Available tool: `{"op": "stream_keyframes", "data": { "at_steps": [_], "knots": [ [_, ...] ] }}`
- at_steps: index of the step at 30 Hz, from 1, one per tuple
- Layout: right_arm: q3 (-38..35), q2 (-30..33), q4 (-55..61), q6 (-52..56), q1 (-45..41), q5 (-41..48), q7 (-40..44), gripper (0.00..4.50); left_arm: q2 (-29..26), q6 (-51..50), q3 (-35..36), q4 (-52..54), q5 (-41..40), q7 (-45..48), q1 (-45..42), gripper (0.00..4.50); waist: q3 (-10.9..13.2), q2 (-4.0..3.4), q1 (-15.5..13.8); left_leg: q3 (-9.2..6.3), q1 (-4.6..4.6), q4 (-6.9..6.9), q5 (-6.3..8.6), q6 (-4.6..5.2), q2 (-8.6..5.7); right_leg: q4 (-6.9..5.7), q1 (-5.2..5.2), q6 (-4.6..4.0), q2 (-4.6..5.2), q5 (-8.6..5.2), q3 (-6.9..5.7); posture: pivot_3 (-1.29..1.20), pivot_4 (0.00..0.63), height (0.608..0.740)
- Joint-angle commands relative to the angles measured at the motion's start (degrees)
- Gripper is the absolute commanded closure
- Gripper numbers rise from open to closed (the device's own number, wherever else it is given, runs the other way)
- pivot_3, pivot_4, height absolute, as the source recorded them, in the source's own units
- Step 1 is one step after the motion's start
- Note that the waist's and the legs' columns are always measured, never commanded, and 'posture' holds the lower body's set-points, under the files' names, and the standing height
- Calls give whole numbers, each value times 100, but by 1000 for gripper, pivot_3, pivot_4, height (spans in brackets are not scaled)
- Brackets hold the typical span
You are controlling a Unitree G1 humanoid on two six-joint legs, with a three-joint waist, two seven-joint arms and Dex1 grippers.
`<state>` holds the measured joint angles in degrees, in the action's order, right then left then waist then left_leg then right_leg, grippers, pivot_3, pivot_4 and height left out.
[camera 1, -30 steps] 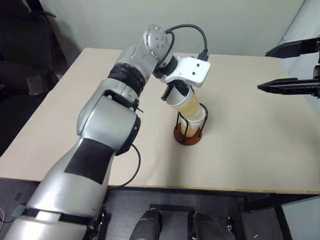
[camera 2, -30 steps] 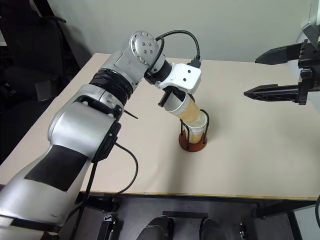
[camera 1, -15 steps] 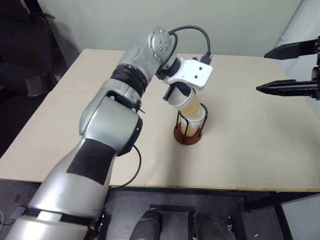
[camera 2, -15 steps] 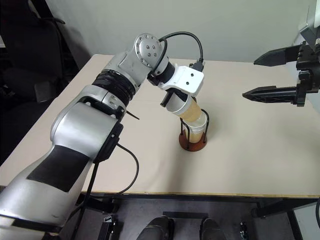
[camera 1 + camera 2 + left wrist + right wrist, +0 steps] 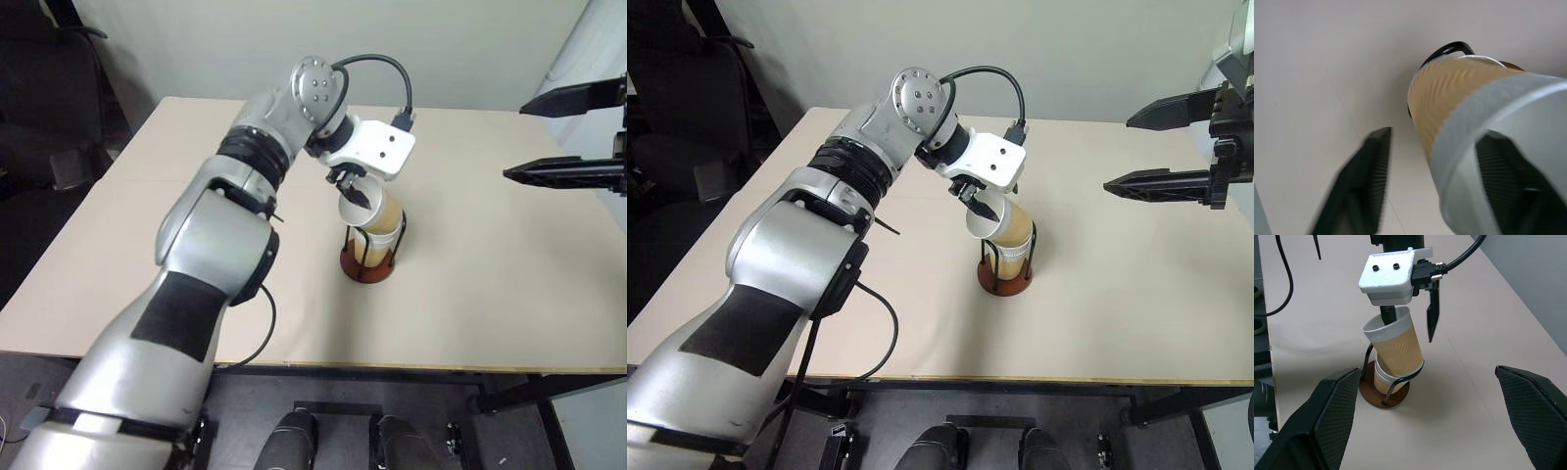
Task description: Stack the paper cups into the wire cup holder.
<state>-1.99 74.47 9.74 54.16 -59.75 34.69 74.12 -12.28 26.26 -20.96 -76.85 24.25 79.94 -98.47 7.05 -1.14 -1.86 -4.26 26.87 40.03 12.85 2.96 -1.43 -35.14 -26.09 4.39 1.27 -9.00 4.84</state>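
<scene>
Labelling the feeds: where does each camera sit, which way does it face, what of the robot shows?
Left/right eye: head, looking down over the table; left arm, both grippers.
Left wrist: along the open left gripper, one finger inside the top paper cup.
Right wrist: across the table between the open right gripper fingers at the wire cup holder.
Shared: the tilted cup, the holder.

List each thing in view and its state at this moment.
Top paper cup: tilted, bottom pushed into the cup below, not seated straight.
Lower paper cup: nested in the holder.
Wire cup holder: upright on the table.
Left gripper: open, one finger inside the top cup, one outside.
Right gripper: open, away from the cups.
</scene>
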Motion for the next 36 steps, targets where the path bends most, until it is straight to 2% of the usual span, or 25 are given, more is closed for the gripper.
{"op": "stream_keyframes", "data": {
  "at_steps": [1, 9, 16, 25, 32, 35, 36],
  "knots": [
    [-263, 134, 94, -23, -40, 47, -18, 0, 79, 32, 139, -1, -73, -300, -201, 43, 0, -1, -4, -3, 1, 2, 0, 0, 4, 1, 0, 2, 5, 1, 10, 0, 150, 740],
    [-263, 160, 112, -32, -30, 56, -9, 0, 315, 245, 197, 6, -55, -1668, -238, 43, 0, -3, -7, 3, 0, 2, 2, 4, -1, 7, 2, 16, 5, 9, 9, 0, 150, 740],
    [-258, 152, 112, -28, -28, 62, -8, 0, 366, 311, 172, -26, 2, -2142, -290, 43, 0, -5, -5, 4, -2, 1, 2, 4, 5, 6, 3, 33, 6, 18, 16, 0, 150, 740],
    [-217, 172, 61, -57, -53, 21, 21, 0, 279, 240, 185, -56, -23, -2031, -315, 43, 0, -5, -7, 6, -8, 1, 2, 4, 0, 6, 8, 21, 4, 11, 16, 0, 150, 740],
    [-178, 155, 33, -98, -109, -9, 39, 0, 107, 361, -37, -74, 129, -1181, -98, 43, -1, -6, -4, 9, -12, -1, 2, 4, -1, 6, 8, 17, -3, 9, 9, 0, 150, 740],
    [-182, 165, 33, -96, -110, -9, 43, 0, 80, 296, 10, -75, 84, -916, -20, 611, -1, -6, -8, 7, -12, 1, 2, 4, -1, 4, 10, 12, -2, 6, 4, 0, 150, 740],
    [-183, 168, 33, -94, -110, -7, 45, 0, 77, 274, 24, -74, 73, -853, -13, 934, 0, -6, -9, 3, -11, 3, 2, 4, 1, 4, 10, 13, 4, 7, 16, 0, 150, 740]
  ]
}}
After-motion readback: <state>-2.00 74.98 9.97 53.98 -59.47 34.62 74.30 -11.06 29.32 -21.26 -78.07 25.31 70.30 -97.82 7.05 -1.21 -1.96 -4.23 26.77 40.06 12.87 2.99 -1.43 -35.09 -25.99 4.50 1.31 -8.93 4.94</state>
